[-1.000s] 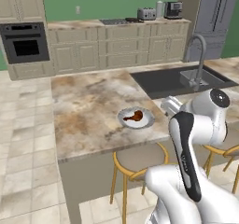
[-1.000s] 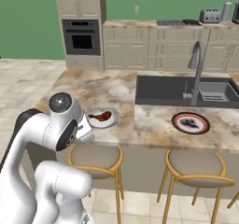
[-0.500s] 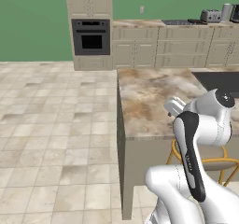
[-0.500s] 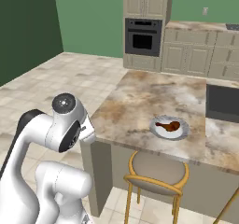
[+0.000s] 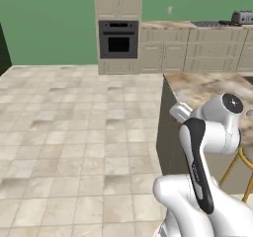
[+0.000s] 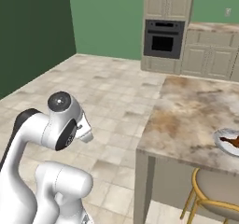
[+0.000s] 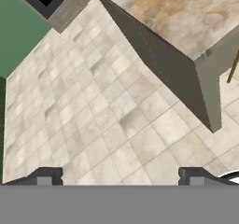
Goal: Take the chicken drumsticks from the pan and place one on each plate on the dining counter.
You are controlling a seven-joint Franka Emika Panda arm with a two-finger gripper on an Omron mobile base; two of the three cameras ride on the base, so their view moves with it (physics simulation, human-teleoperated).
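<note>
One drumstick point(image 6: 232, 142): was sitting on the grey-white plate point(image 6: 223, 144), reddish-brown, cut off by the right edge of the right base view, so I couldn't see all of it.
Plate: sat on the dining counter point(image 6: 186, 120), near the counter's front edge, above the stool.
Dining counter: beige-brown marbled top, grey-beige side; its end corner point(image 7: 205, 55) was poking into the hand view from the upper right, with tiled floor point(image 7: 107, 125) beside it.
Gripper point(image 7: 119, 176): jaws were spread wide with nothing between them, just floor tiles showing past the two dark fingertips point(image 7: 45, 175).
Arm: white, folded up at the end of the dining counter, elbow joint point(image 5: 231, 103) level with the countertop in the left base view.
Stool point(image 6: 212, 195): tan seat, yellow legs, tucked under the dining counter right below the plate.
Oven point(image 5: 118, 39): dark, built into the pale cabinets on the far wall, well apart from the dining counter.
Toaster point(image 5: 243, 18): on the far wall counter, past the dining counter.
</note>
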